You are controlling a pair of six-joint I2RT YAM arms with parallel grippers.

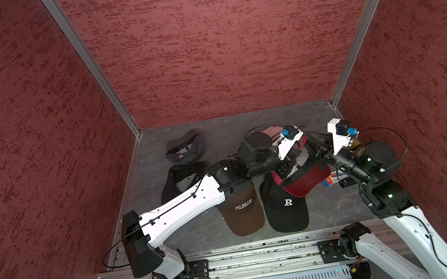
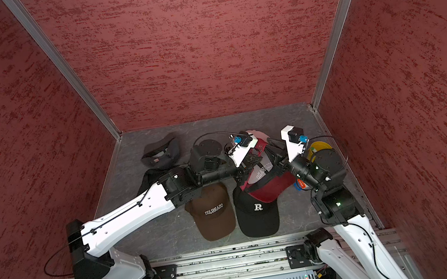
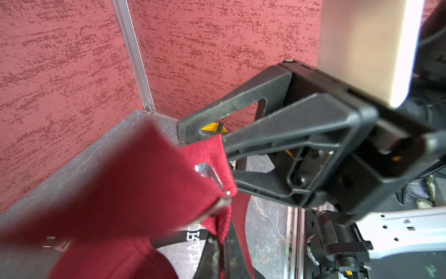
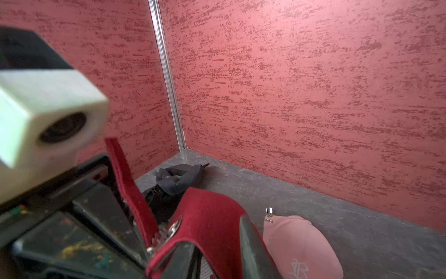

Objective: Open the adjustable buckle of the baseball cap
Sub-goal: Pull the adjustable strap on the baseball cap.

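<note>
Crimson cloth of the red cap (image 3: 135,193) fills much of the left wrist view, with its silver buckle (image 3: 212,178) sitting on the folded edge. The left claw (image 3: 222,256) is clamped tight on the cap's strap (image 3: 223,224), just beside the buckle. The right claw (image 3: 205,137) has its jaws apart with the cloth edge between them. Whether a pad presses the cloth cannot be told.

In the right wrist view the strap's free end (image 4: 125,183) sticks up beside the left claw. The buckle (image 4: 173,228) shows blurred at the fold, and red cloth lies between the right claw's spread fingers (image 4: 253,246). Beyond them a pink cap (image 4: 301,246) lies on the grey counter (image 4: 350,229). A dark grey cap (image 4: 178,178) rests near the corner.

In both top views the red cap is raised between the two claws at about 3 o'clock on the counter. Its brim (image 1: 306,188) hangs over a black cap (image 1: 286,209) marked with a white R. A brown cap (image 1: 243,213) lies just beside the black one, both at 6 o'clock. The dark grey cap sits at 10 o'clock, well apart from the red one.
</note>
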